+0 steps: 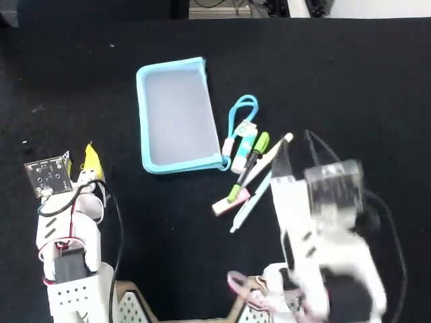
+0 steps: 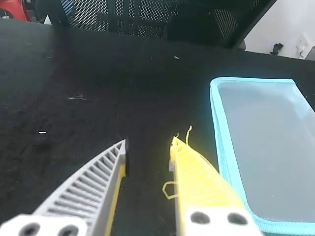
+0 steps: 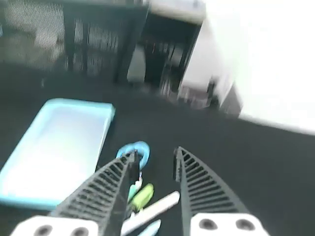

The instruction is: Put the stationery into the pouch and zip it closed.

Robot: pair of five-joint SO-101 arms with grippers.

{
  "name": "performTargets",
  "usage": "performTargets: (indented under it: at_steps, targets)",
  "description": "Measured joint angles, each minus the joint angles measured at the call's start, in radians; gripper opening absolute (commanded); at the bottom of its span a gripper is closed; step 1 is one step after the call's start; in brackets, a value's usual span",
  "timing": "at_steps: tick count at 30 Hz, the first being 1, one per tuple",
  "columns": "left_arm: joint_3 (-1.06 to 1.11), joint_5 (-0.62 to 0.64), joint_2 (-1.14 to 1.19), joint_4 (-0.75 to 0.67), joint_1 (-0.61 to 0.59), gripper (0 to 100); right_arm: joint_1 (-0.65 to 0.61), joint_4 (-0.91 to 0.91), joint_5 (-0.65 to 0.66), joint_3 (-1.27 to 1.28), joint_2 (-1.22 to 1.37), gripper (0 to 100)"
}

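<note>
A light-blue pouch [image 1: 176, 114] with a translucent face lies flat on the black table, also seen as the pouch [image 2: 263, 147] and the pouch [image 3: 59, 147]. Beside it is a heap of stationery: a green marker [image 1: 249, 165], a white pen [image 1: 266, 161], a pale blue pen [image 1: 250, 203], a pink eraser [image 1: 230, 201] and a blue looped strap [image 1: 242, 111]. My right gripper [image 3: 153, 158] hangs open above the heap with nothing between its fingers; the green marker [image 3: 141, 195] lies under it. My left gripper [image 2: 147, 147] stands open and empty to the left of the pouch.
The black tabletop [image 1: 350, 87] spreads wide to the right and behind the pouch. A black mesh chair [image 2: 138, 17] stands past the table's far edge. The arms' bases and cables [image 1: 269, 296] sit along the near edge.
</note>
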Motion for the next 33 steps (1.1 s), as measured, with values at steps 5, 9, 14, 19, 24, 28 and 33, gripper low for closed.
performTargets:
  at_steps: [5,9,14,19,24,28,33]
  targets:
    - [0.0,0.0,0.0,0.0,0.0,15,0.005,-0.021,-0.006,-0.057,0.377,12.4]
    - [0.0,0.0,0.0,0.002,0.0,15,-0.003,-0.127,-0.006,-0.055,0.546,12.7]
    - [0.0,0.0,0.0,0.023,0.0,15,0.0,-0.258,-0.006,-0.055,0.718,12.8]
    - [0.002,0.0,0.0,0.023,0.002,15,0.0,-0.365,-0.006,-0.071,0.97,15.9]
    - [0.002,0.0,0.0,0.023,0.002,15,0.0,-0.385,-0.006,-0.212,1.224,22.6]
    - [0.002,0.0,0.0,0.023,0.002,15,0.0,-0.397,0.002,-0.331,1.39,22.6]
    - [0.002,-0.015,0.0,0.029,0.002,15,0.0,-0.423,0.06,-0.488,1.564,22.6]
